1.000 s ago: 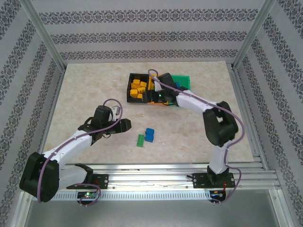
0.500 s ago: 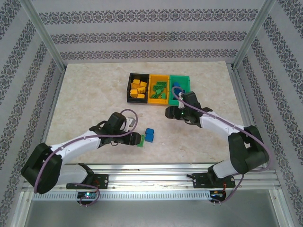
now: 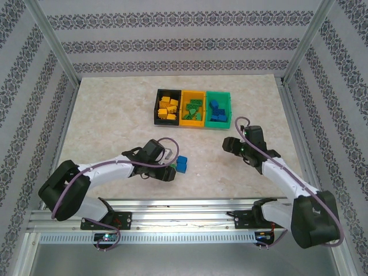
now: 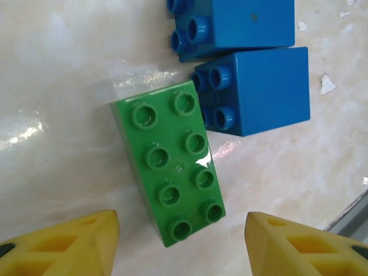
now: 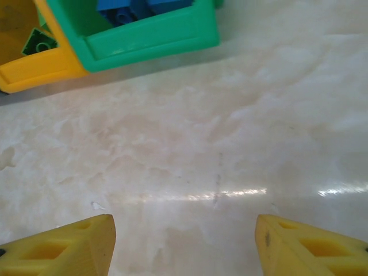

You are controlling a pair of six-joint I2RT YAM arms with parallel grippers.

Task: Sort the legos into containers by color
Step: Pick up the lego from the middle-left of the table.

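Note:
A green lego [image 4: 169, 164] lies flat on the table, studs up, with two blue legos [image 4: 253, 92] right beside its far end. My left gripper [image 4: 181, 244] is open, its yellow fingers on either side of the green lego's near end without touching it. From above, the left gripper [image 3: 168, 171] sits next to a blue lego [image 3: 181, 164]. My right gripper [image 3: 228, 144] is open and empty over bare table, short of the containers. The black bin [image 3: 156, 113] holds yellow legos, the yellow-orange bin [image 3: 191, 123] green ones, the green bin [image 3: 230, 109] blue ones.
In the right wrist view the green bin [image 5: 155, 34] and a corner of the yellow-orange bin [image 5: 34, 69] stand just ahead of the right gripper [image 5: 184, 244]. Patterned walls and metal posts enclose the table, and a metal rail [image 3: 184, 210] runs along its near edge.
My left gripper has moved right and now straddles the green lego. My right arm has drawn back from the bins toward the near right.

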